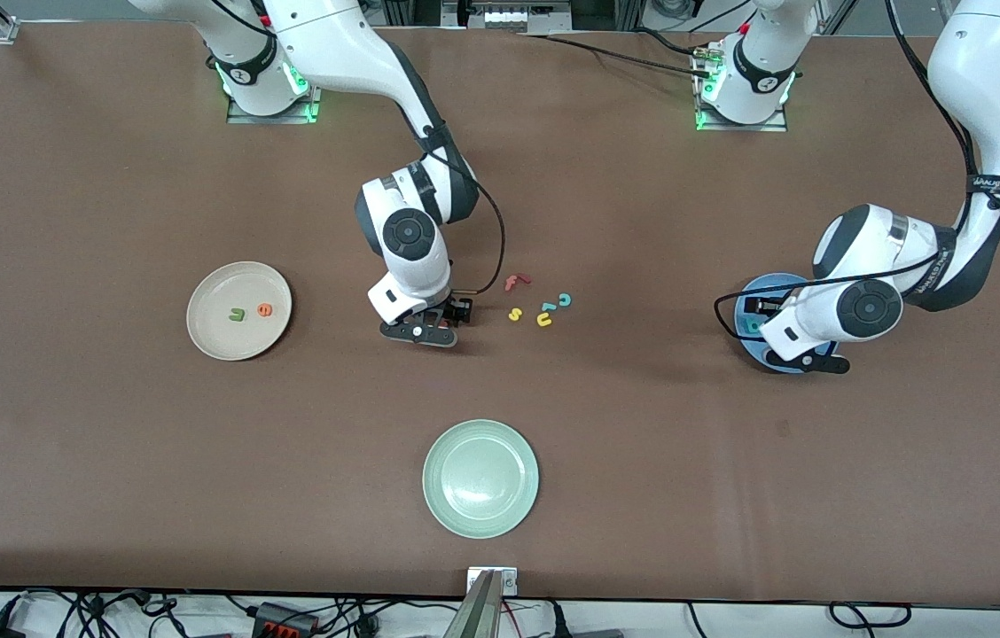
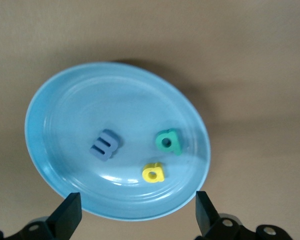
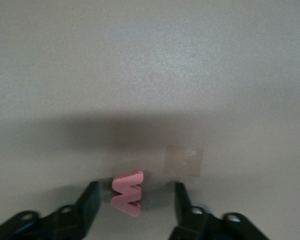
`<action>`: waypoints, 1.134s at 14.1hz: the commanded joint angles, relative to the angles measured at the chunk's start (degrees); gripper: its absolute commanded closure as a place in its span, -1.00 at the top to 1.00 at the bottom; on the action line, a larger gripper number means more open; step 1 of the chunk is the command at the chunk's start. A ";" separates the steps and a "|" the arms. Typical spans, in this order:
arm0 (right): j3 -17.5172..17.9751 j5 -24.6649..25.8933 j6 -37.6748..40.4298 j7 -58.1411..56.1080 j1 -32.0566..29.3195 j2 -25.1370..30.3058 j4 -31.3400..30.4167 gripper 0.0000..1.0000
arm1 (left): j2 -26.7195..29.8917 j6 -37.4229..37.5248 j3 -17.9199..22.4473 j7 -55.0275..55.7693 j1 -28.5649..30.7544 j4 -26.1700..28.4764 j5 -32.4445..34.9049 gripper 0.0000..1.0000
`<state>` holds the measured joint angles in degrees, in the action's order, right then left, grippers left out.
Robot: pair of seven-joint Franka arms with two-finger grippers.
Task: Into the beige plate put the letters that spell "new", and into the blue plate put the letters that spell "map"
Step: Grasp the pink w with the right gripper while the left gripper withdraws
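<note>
1. Pink foam w (image 3: 127, 192), last letter of "new": flat on the table, farther from the front camera than the pale green plate (image 1: 438, 452) and slightly toward the right arm's end.
2. Right gripper (image 3: 136, 189): low at the table, fingers spread either side of the w, a gap on each side, not pinching anything yet.
3. Beige plate (image 1: 199, 310): farther from the camera than the pale green plate, toward the right arm's end; dark green n (image 1: 237, 314) and orange e (image 1: 264, 310) lying in it, side by side.
4. Blue plate (image 2: 40, 125): farther from the camera than the pale green plate, toward the left arm's end; blue m (image 2: 105, 144), teal a (image 2: 168, 141) and yellow p (image 2: 153, 172) all inside, apart from one another.
5. Left gripper (image 2: 137, 197): over the blue plate, fingers spread wide, empty.
6. Probable hazard, right side: w off-centre between the fingers, so pushed or spun by the first pad to touch; thin soft foam likely to tip up or squirt out of a shallow pinch.
7. Probable hazard, carrying: weak hold on so small a piece, hence a drop short of the beige plate, or a landing on its rim.
8. Probable hazard, left side: a low exit clipping the blue plate's rim and jolting the three letters.
9. Leftover red f (image 1: 516, 282) and yellow s (image 1: 515, 314): just beside the right gripper, easily swept by a careless lift.
</note>
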<state>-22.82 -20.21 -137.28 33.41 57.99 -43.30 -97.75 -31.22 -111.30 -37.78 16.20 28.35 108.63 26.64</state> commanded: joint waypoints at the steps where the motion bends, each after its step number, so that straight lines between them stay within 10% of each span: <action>1: -0.47 -1.41 1.49 0.08 0.28 -0.47 1.33 -0.07 | 0.89 0.73 -0.46 -0.81 -0.93 -3.76 1.13 1.00; 7: -0.47 -1.41 1.49 -0.01 0.28 -0.91 1.33 -0.27 | 0.46 12.92 -2.92 -2.65 -5.48 -22.28 1.05 1.00; 13: -1.08 -1.32 2.54 -0.19 -0.33 0.23 1.33 -1.00 | 2.03 21.38 -2.14 -6.08 -8.57 -33.91 -6.31 1.00; 16: -6.24 -0.45 12.96 -2.80 -1.74 5.05 0.98 -1.00 | 9.49 21.39 13.53 -10.81 -15.92 -32.69 -18.95 1.00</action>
<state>-26.50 -20.30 -131.21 33.09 57.56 -42.38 -96.36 -26.84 -91.09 -34.65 9.95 17.96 75.47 14.54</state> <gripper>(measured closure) 0.736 0.000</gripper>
